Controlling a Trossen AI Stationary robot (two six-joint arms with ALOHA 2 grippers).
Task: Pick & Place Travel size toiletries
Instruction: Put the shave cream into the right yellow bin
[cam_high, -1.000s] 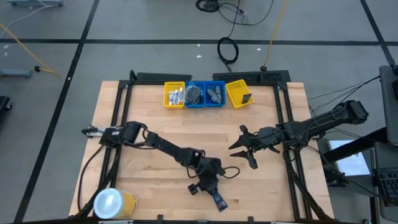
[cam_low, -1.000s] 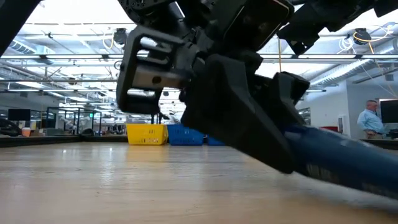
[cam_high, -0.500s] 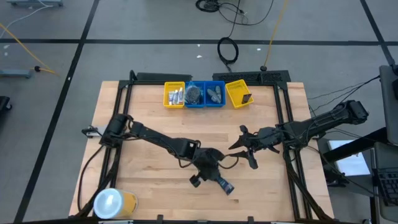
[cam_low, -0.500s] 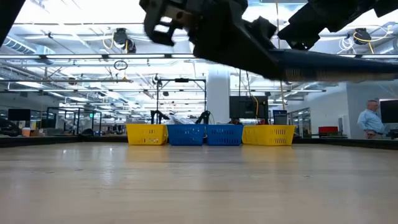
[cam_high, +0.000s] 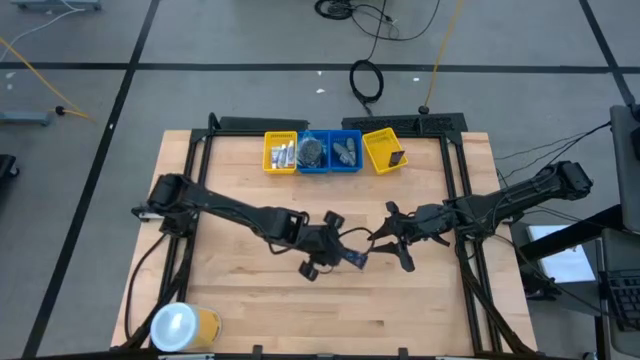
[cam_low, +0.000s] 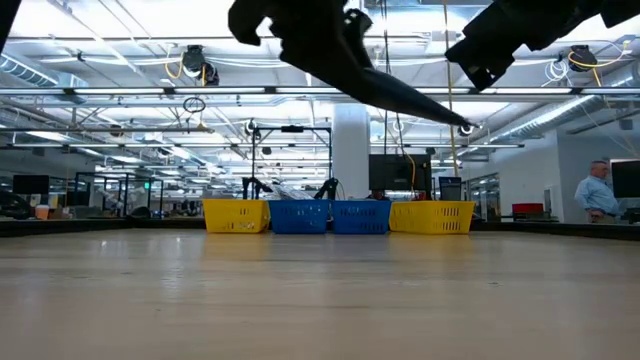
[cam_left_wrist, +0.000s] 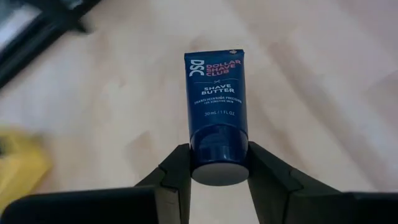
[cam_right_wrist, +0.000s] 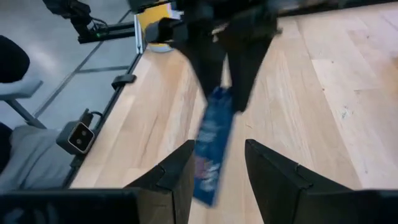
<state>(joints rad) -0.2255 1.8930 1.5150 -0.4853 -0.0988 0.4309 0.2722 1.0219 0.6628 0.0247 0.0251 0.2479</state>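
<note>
My left gripper (cam_high: 338, 250) is over the middle of the table, shut on a navy shave-butter tube (cam_left_wrist: 216, 106), one of the travel size toiletries. The tube also shows in the high view (cam_high: 354, 259) and the right wrist view (cam_right_wrist: 211, 146). My right gripper (cam_high: 385, 240) is open and empty, just to the right of the tube's free end, with its fingers (cam_right_wrist: 177, 174) pointing at it. Other toiletries lie in the trays at the far edge. My left gripper pinches the tube's round cap end (cam_left_wrist: 217, 163) between its two fingers (cam_left_wrist: 177, 177), one on each side. The tube reaches straight out beyond the fingertips. It is lifted clear of the table and slants down, with its flat crimped end (cam_right_wrist: 205, 186) toward my right gripper.
A yellow tray (cam_high: 280, 152), two blue trays (cam_high: 330, 152) and another yellow tray (cam_high: 385, 150) stand in a row at the far edge. A large white-topped yellow container (cam_high: 183, 326) stands at the near left corner. A person (cam_low: 597, 190) stands far off in the room.
My left gripper has carried the tube from low by the table's near edge up and toward the far edge, close to my right gripper. It has turned, so the tube now points at my right gripper and hangs clear of the table.
</note>
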